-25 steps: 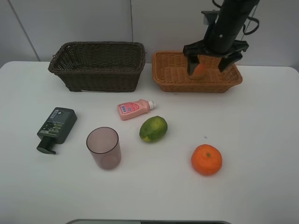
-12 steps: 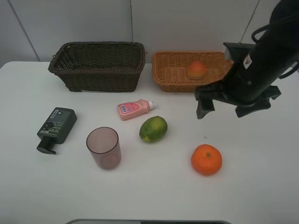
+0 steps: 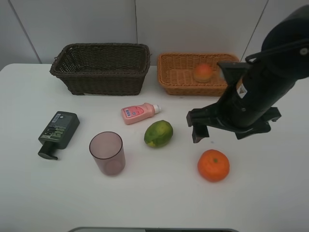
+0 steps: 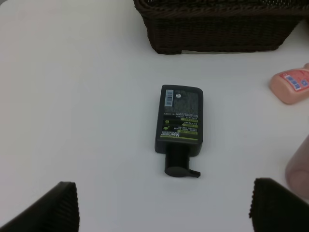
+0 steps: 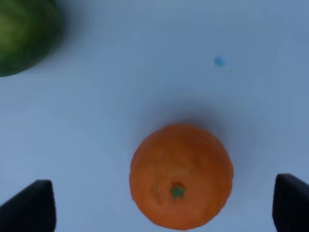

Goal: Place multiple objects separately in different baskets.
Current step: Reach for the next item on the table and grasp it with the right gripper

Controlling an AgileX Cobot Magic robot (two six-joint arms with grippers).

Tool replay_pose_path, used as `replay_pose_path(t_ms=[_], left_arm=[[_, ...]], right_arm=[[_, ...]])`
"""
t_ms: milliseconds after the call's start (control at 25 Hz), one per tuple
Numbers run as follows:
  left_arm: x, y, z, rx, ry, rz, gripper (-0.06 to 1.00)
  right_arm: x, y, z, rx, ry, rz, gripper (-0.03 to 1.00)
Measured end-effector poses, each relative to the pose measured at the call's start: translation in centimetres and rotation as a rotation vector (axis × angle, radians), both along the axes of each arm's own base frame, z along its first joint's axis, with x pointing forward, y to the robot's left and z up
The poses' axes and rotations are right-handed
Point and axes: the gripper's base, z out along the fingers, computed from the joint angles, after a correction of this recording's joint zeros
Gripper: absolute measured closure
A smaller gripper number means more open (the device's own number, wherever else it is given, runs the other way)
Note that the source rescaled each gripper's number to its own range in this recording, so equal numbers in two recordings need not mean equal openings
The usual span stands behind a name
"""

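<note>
The peach lies in the orange-tan basket. The dark brown basket holds nothing that I can see. The orange lies on the table at the front right. My right gripper is open and empty just above and behind it. In the right wrist view the orange lies between the gripper's open fingers. The green-yellow fruit, pink bottle, mauve cup and dark green pump bottle lie on the table. My left gripper is open, facing the pump bottle from a distance.
The white table ends at the front edge near the picture's bottom. The dark basket, pink bottle and cup show in the left wrist view. The green-yellow fruit shows in the right wrist view.
My right gripper let go of the peach in the orange-tan basket, then moved forward to a place above and behind the orange. The other objects have not moved.
</note>
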Motion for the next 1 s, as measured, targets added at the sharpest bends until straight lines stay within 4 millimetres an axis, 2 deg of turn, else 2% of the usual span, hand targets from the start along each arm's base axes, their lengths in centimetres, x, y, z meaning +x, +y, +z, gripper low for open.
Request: replay_pose_path(t_ms=[360, 840, 1000], left_arm=[[0.0, 0.0, 0.0, 0.000, 0.000, 0.000, 0.03], [0.0, 0.0, 0.0, 0.000, 0.000, 0.000, 0.03], [0.0, 0.0, 0.0, 0.000, 0.000, 0.000, 0.03]], right_arm=[[-1.4, -1.0, -3.4, 0.022, 0.010, -0.068, -0.03], [-0.3, -0.5, -7.9, -0.030, 0.091, -0.085, -0.03], [-0.2, -0.3, -8.8, -0.037, 0.103, -0.082, -0.03]])
